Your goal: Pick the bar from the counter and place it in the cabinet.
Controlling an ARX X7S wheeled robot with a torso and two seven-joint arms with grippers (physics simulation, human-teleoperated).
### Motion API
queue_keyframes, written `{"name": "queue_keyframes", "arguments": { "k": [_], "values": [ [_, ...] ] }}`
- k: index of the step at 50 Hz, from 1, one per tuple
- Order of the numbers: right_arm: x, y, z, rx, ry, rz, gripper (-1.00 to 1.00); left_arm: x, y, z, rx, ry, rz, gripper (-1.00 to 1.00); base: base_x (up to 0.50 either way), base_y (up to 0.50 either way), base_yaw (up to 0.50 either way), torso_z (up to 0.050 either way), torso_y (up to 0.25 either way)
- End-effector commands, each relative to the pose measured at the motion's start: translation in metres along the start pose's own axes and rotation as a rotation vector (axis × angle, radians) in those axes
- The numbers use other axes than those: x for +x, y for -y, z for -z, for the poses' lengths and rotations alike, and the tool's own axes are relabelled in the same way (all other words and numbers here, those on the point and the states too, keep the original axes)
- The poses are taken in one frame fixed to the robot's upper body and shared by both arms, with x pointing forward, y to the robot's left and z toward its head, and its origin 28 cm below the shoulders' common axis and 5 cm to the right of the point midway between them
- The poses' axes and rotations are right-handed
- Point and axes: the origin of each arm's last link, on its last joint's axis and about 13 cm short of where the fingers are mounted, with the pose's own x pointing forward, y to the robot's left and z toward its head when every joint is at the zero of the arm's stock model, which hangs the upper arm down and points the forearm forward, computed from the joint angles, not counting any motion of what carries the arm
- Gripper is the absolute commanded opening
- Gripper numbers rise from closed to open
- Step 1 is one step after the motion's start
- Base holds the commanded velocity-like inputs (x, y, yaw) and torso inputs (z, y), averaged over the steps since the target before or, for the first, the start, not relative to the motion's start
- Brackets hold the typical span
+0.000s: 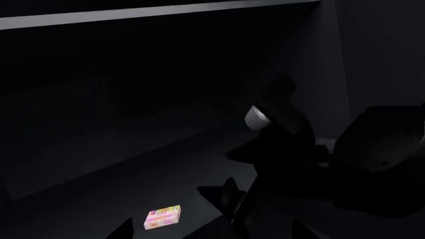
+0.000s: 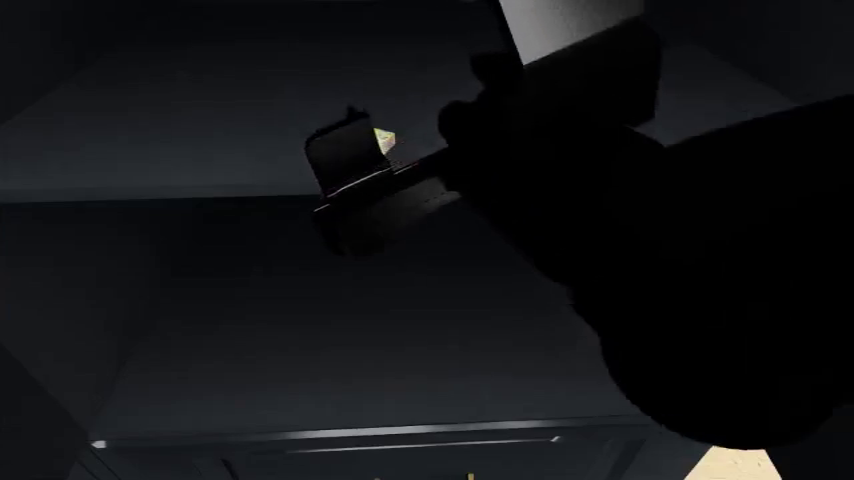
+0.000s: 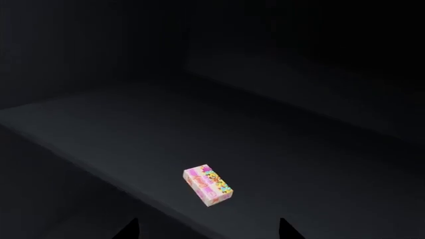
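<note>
Dark matte cabinet (image 3: 319, 149) shelf, flat pink bar (image 3: 208, 186) lying free — right jaws apparently released, left jaws' state indiscernible.

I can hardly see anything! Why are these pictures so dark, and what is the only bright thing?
Right wrist view: dim shelf of the cabinet, with only the pink bar showing colour. Left wrist view: the bar glows small beside black arm shapes. Head view: nearly all shadow, the right gripper hiding most of the bar.
</note>
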Motion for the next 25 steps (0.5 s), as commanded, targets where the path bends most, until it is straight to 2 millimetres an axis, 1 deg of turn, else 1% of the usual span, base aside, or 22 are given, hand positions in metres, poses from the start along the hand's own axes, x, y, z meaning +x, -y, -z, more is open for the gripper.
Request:
{"name": "queue_keyframes", "arguments": {
  "k": [1,19,25],
  "values": [
    [-0.021,-0.006,0.004,0.006,0.034,-0.004,1.0,-0.001,0.0,0.002,-0.004,0.0,-0.002,1.0,0.0,0.0,0.0,0.0,0.0],
    [-0.043,-0.009,0.007,0.013,0.069,0.0,1.0,-0.001,0.0,0.003,-0.011,-0.004,0.001,1.0,0.0,0.0,0.0,0.0,0.0],
    [-0.055,-0.014,0.008,0.004,0.091,-0.002,1.0,-0.001,0.0,0.005,-0.02,-0.006,0.002,1.0,0.0,0.0,0.0,0.0,0.0]
  ]
}}
